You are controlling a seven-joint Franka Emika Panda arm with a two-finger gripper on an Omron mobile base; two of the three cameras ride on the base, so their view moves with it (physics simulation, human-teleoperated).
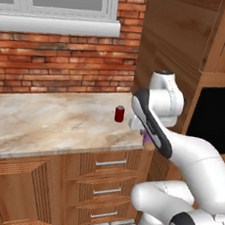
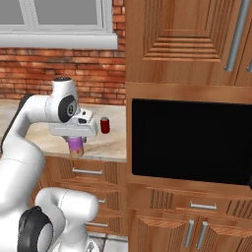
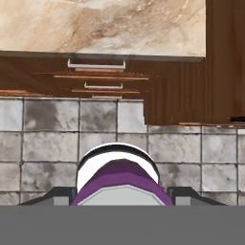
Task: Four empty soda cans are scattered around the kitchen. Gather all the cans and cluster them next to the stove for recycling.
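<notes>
Meanwhile, in a brick-walled kitchen, the robot's claw point(image 2: 75, 147) hangs just off the front edge of the marble counter point(image 1: 44, 122), its fingers closed part-way around a purple-and-white can point(image 3: 117, 179) pointing down toward the tiled floor point(image 3: 48, 129). A red soda can point(image 1: 119, 113) stands upright on the counter near the tall wooden cabinet point(image 1: 176, 37), close beside the arm but apart from the claw. No stove is in sight from here, so the step in hand looks like carrying: the held can must travel to the stove and be set down upright there. The red can waits for a later trip.
</notes>
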